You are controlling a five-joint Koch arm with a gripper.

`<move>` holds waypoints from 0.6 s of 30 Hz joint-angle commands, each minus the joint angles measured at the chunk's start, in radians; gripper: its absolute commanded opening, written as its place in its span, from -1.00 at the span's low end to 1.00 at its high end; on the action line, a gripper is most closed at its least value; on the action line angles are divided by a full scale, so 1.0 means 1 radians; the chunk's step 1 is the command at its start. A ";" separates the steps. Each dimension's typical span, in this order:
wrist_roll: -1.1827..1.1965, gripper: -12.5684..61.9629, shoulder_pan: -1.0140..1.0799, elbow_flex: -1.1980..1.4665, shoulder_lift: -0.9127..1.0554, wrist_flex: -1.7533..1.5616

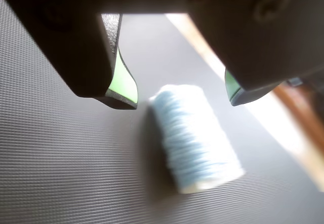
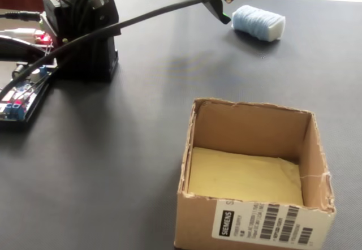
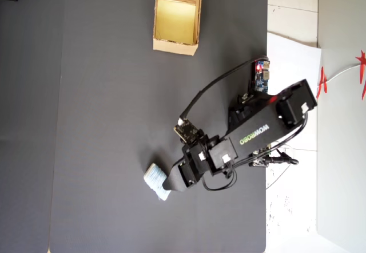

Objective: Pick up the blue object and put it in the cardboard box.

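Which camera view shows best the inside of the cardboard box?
The fixed view: the cardboard box is close and its empty yellowish bottom is plain. The overhead view shows the box small, though also open. The wrist view does not show it.

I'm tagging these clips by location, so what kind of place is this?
Likely a hobbyist's desk setup, not a factory: a small black robot arm on a dark ribbed rubber mat, bare circuit boards with loose wires, and a reused tan cardboard box.

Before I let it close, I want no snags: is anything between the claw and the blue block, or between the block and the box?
Nothing visible. The claw hangs open over the blue block, and only bare mat separates it from the cardboard box.
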 commanded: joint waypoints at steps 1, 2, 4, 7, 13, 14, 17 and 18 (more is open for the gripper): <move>0.017 0.22 0.000 -0.103 0.009 -0.003; 0.014 0.22 0.000 -0.172 -0.041 0.052; 0.008 0.22 0.003 -0.258 -0.112 0.112; 0.005 0.22 0.005 -0.319 -0.172 0.141; 0.003 0.23 0.006 -0.390 -0.327 0.170; 0.000 0.23 0.006 -0.390 -0.344 0.169; -0.031 0.22 0.006 -0.391 -0.379 0.169; -0.031 0.22 0.006 -0.391 -0.388 0.170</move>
